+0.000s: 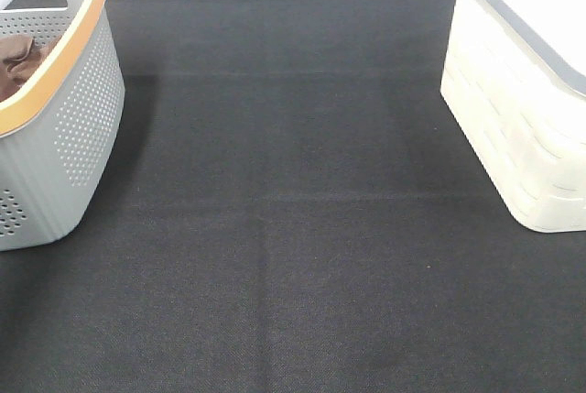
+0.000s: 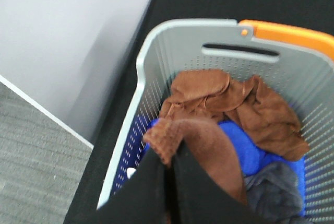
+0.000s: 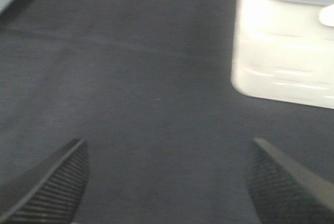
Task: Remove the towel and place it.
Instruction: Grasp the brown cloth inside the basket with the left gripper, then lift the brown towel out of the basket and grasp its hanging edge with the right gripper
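In the left wrist view my left gripper (image 2: 170,157) is shut on a fold of a brown towel (image 2: 206,143) and holds it up inside the grey basket (image 2: 156,46). Under it lie another brown towel (image 2: 240,104), a blue towel (image 2: 248,153) and a dark grey cloth (image 2: 271,190). In the exterior high view the grey basket (image 1: 78,127) with its orange rim stands at the far left with brown cloth (image 1: 18,59) showing inside; neither gripper shows there. My right gripper (image 3: 168,148) is open and empty above the black table.
A white basket (image 1: 517,118) stands at the right edge of the black cloth-covered table (image 1: 293,228); it also shows in the right wrist view (image 3: 284,51). A white wall and grey floor (image 2: 36,172) lie beyond the table's left edge.
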Motion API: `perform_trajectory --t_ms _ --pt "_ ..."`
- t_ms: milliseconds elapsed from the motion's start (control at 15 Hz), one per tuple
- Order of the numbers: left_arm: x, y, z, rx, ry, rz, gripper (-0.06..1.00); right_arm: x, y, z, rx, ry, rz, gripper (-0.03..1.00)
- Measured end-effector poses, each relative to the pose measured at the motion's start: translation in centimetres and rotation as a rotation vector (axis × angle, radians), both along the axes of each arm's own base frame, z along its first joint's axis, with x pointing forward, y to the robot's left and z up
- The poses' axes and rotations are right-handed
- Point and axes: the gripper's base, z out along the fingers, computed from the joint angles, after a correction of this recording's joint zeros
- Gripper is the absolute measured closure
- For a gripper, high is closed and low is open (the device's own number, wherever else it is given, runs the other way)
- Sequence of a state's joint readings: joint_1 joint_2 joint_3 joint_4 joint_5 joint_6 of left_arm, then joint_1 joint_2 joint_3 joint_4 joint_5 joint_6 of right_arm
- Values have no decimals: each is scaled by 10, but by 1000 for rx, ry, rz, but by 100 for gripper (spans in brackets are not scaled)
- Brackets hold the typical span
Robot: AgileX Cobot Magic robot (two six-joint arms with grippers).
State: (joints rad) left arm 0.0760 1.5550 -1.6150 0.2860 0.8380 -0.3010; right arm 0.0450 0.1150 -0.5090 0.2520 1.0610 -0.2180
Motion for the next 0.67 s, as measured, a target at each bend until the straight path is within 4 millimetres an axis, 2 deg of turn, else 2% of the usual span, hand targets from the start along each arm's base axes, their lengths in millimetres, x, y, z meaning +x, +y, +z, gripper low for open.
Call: perform_trajectory --t_ms 67,133,200,467,667 --pt "-9 -2 11 -10 -35 -2 94 5 4 4 33 -1 25 25" --pt "-9 -2 11 -10 -35 -2 94 5 4 4 33 -1 25 25" --pt "-20 -4 23 -26 -76 -7 94 10 7 7 57 -13 58 28" --pt "-50 -20 59 -135 -238 -111 94 27 25 30 110 -95 311 40" --pt "-52 -31 73 -231 -331 -203 94 52 35 53 70 -53 453 46"
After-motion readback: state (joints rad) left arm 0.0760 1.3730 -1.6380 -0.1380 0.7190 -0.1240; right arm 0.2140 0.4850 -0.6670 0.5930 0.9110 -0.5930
